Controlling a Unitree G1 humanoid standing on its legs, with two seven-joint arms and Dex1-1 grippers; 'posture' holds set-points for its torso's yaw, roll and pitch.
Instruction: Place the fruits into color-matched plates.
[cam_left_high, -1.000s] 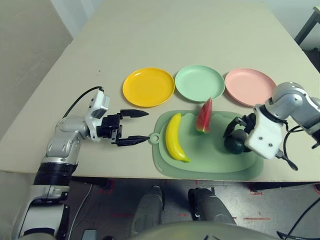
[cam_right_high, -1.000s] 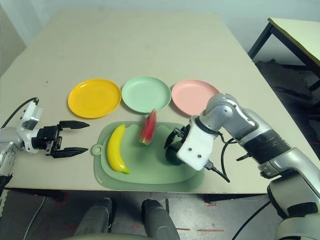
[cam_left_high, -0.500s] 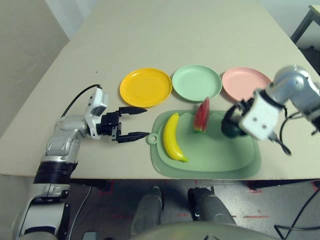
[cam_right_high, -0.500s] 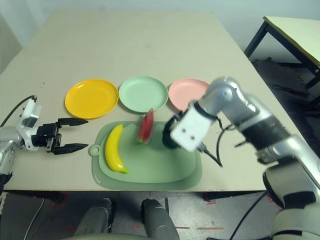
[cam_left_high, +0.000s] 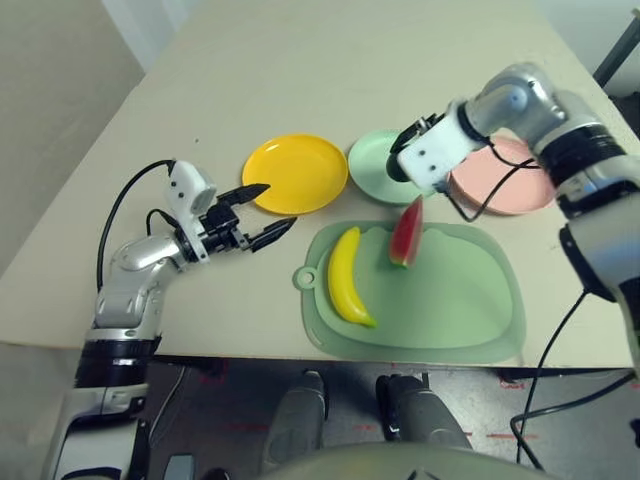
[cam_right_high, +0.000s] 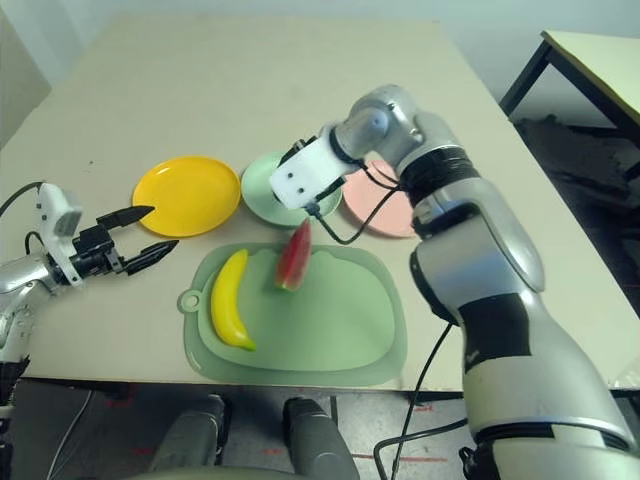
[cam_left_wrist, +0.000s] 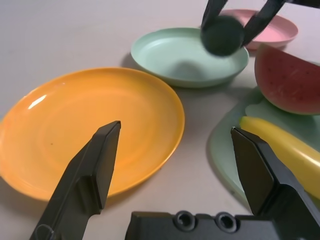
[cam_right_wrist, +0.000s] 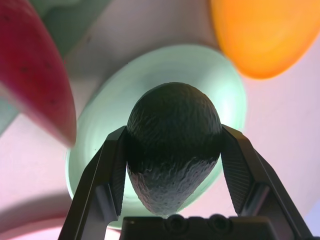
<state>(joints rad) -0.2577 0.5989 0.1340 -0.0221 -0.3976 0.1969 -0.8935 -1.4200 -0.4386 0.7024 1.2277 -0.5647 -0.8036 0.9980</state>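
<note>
My right gripper is shut on the dark green avocado and holds it just above the pale mint green plate. The yellow banana and the red watermelon wedge lie on the large green mat. The yellow-orange plate sits left of the green plate, and the pale pink plate sits right of it, partly behind my right arm. My left gripper stands open and holds nothing, at the near edge of the yellow-orange plate, left of the mat.
The mat lies near the table's front edge, with bare room on its right half. Black cables trail from both wrists. The table stretches bare beyond the plates. Another table's edge stands at the far right.
My right gripper has lifted the avocado off the mat and carried it left and away, over the green plate. My left gripper has moved closer to the yellow-orange plate.
</note>
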